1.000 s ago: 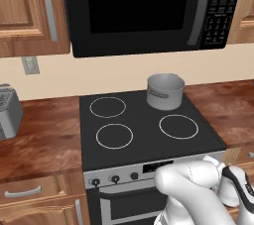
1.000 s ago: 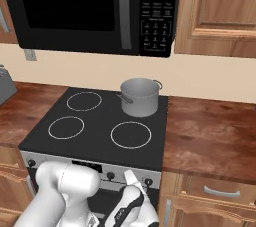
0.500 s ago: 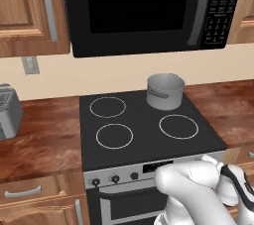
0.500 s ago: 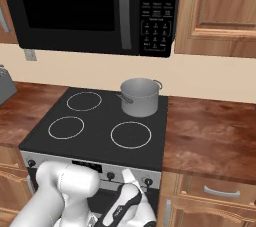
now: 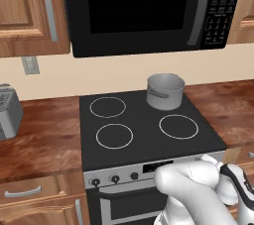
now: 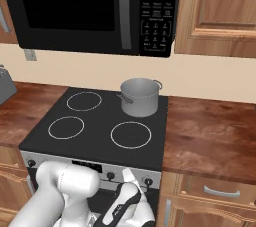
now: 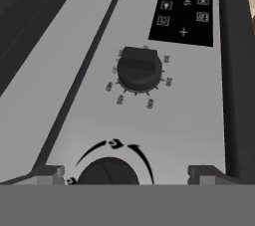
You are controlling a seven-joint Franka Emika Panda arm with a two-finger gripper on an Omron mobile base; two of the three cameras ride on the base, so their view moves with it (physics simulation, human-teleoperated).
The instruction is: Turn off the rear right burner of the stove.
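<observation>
The stove (image 5: 149, 137) stands between two stretches of wooden worktop (image 6: 210, 131), under a black microwave (image 5: 149, 6) and wooden cabinets (image 6: 220, 6). Its black glass top carries white rings, and a grey pot (image 6: 140, 96) sits on the rear right ring. Left of the stove, a toaster (image 5: 7, 112) stands on the worktop, with a wall socket (image 5: 30, 64) above it.

The arm is bent low in front of the stove's silver panel (image 6: 90, 163), with the hand near the panel's right end. The hand view shows the fingers (image 7: 50, 172) wide apart, with a black knob (image 7: 107, 172) between them, not clamped. Above it in this view is a second knob (image 7: 139, 68) with numbers around it, and a dark display (image 7: 187, 6). The base views show the other knobs (image 5: 115, 179) at the panel's left end.
</observation>
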